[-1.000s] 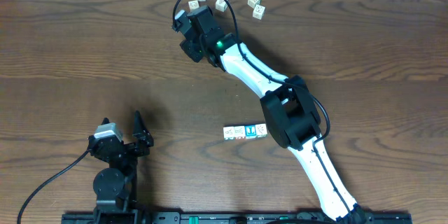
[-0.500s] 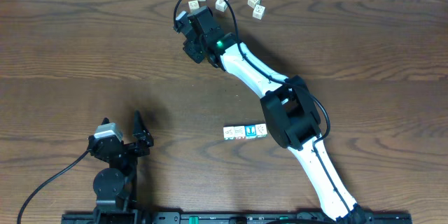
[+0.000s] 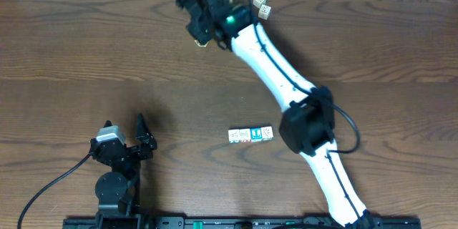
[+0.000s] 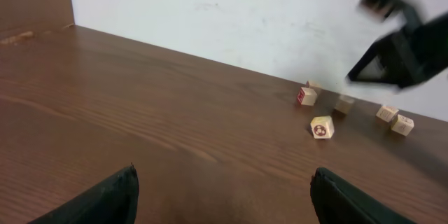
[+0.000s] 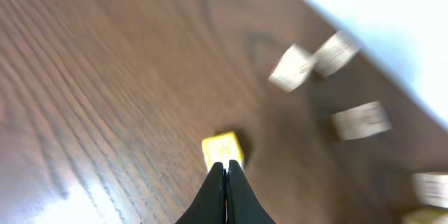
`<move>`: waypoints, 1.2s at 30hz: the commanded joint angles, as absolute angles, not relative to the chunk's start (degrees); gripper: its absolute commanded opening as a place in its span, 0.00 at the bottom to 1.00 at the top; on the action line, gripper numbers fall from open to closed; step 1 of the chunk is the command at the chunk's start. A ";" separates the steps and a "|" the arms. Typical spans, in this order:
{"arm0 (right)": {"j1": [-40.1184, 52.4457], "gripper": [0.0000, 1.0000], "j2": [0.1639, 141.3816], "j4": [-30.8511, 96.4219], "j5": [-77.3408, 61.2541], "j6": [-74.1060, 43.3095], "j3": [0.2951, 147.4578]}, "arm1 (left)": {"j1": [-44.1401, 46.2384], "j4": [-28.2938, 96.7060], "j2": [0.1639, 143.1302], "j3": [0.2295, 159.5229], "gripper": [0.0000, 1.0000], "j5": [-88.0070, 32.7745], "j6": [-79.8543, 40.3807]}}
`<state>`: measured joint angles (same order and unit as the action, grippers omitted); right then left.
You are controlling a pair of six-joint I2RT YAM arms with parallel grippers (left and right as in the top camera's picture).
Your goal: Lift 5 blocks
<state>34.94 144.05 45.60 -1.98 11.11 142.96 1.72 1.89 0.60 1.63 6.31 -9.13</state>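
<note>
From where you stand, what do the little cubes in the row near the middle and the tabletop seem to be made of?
The row of cubes looks like pale, matte wood with printed faces, one bright blue. At this size, painted plastic can't be ruled out. The tabletop looks like dark brown wood or a wood-look laminate, going by its long grain lines and soft sheen.

Ten cubes (image 4: 322,127) (four in row)
</note>
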 commanded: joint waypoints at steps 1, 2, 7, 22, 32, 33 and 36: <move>33.41 0.07 137.19 47.55 -2.52 10.26 145.23 | 1.85 3.62 0.27 0.23 0.79 6.83 -8.80; 33.41 0.23 137.14 48.18 -2.85 10.07 145.23 | 1.85 3.62 0.30 0.23 0.79 6.83 -8.80; 33.74 0.36 138.32 49.17 -2.92 9.82 144.05 | 1.85 3.62 0.27 0.23 0.79 6.83 -8.80; 34.28 0.72 151.22 41.17 -1.83 4.54 143.87 | 1.85 3.62 0.27 0.23 0.79 6.83 -8.80; 34.11 0.64 154.80 42.74 -3.49 10.44 143.87 | 1.85 3.64 0.27 0.23 0.79 6.83 -8.80; 34.06 0.64 154.85 42.92 -3.46 10.66 143.87 | 1.85 3.64 0.30 0.23 0.79 6.83 -8.80; 33.56 0.62 155.26 43.13 -3.53 11.86 143.87 | 1.85 3.64 0.30 0.23 0.79 6.83 -8.80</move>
<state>34.00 154.80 42.78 -2.98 9.47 143.76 1.72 1.89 0.60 1.63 6.31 -9.13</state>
